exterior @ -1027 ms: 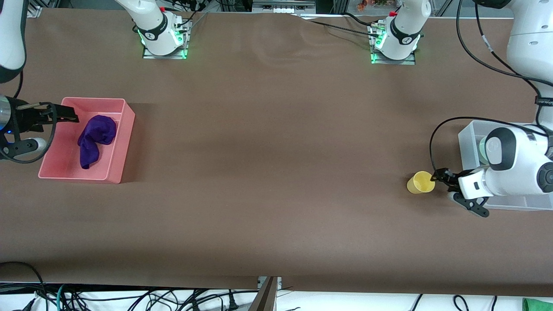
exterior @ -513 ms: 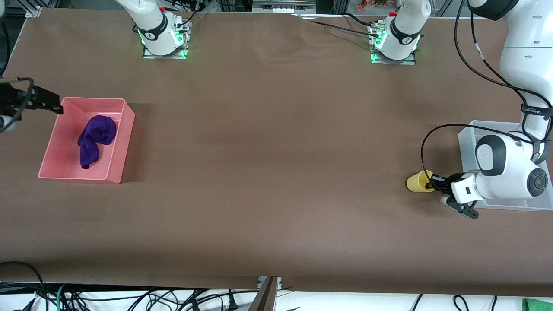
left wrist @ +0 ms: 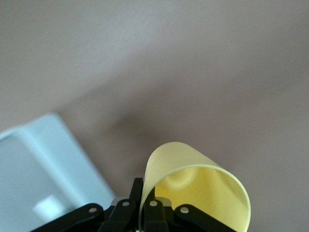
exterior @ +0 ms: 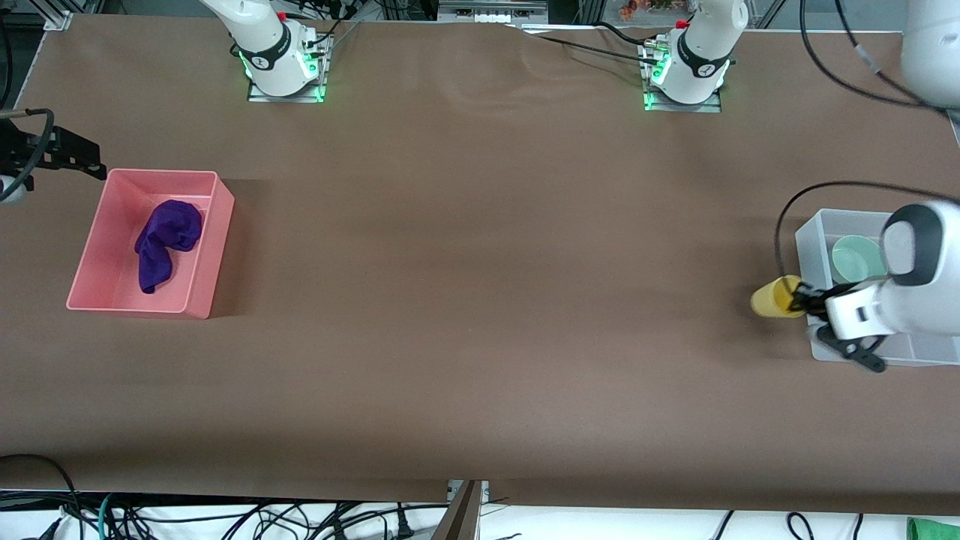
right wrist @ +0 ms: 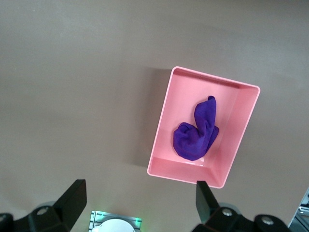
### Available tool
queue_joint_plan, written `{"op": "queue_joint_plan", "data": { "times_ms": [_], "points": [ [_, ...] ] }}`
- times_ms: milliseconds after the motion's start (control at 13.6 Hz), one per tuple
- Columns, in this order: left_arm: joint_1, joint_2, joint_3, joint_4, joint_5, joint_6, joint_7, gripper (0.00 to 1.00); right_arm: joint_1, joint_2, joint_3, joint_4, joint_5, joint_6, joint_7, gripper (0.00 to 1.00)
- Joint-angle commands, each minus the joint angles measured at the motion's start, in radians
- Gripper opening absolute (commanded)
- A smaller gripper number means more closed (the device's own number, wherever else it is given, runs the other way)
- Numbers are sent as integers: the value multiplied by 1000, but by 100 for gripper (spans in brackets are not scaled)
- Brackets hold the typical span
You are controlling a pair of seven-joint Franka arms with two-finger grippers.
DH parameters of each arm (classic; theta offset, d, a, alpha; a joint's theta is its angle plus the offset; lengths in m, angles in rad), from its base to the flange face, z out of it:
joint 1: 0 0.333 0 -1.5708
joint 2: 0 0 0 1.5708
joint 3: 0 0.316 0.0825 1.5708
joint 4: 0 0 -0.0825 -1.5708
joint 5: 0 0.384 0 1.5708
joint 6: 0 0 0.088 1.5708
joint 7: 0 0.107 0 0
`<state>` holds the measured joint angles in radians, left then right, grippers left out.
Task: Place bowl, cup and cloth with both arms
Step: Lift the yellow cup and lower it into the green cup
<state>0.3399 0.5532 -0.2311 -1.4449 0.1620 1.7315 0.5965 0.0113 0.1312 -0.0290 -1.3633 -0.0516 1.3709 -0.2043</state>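
Front view, with both wrist views. The left gripper (exterior: 804,298), at the right edge of the frame, held the cup (exterior: 775,297) on its side in the air, mouth turned toward the gripper, just outside the wall of the clear bin (exterior: 811,240). The left wrist view showed the fingers closed across the cup's rim, one inside the mouth and one outside. The bowl (exterior: 857,259) lay inside the clear bin, in its upper part as framed.

The step in hand was judged to be carrying the cup into that bin. To do it well, the cup should clear the bin wall before descending, come down on bare floor beside the bowl rather than on it, and be released only once low.

The right gripper (exterior: 71,156), at the upper left of the frame, waited over the table just above the corner of the pink tray (exterior: 214,225), fingers spread wide and empty. The cloth (exterior: 165,242) lay bunched in that tray.
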Motion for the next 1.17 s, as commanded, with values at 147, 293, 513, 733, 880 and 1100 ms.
{"op": "queue_joint_plan", "data": {
  "times_ms": [147, 293, 513, 733, 880, 1100],
  "points": [
    [89, -53, 45, -22, 172, -46, 239, 0, -8, -22, 9, -37, -5, 10, 40, 100],
    [146, -24, 45, -31, 185, 0, 334, 0, -4, -18, 11, -34, -5, 11, 39, 100],
    [231, -13, 44, -148, 189, 190, 387, 0, 13, -15, 17, -34, -13, 19, 36, 100],
    [254, -6, 44, -192, 192, 254, 404, 15, 13, -13, 14, -33, -16, 20, 40, 100],
    [255, -4, 44, -192, 191, 247, 425, 100, 10, -10, 14, -31, -11, 22, 46, 100],
    [254, -13, 38, -183, 192, 223, 441, 100, 12, -7, 14, -33, -14, 22, 42, 100]
  ]
}}
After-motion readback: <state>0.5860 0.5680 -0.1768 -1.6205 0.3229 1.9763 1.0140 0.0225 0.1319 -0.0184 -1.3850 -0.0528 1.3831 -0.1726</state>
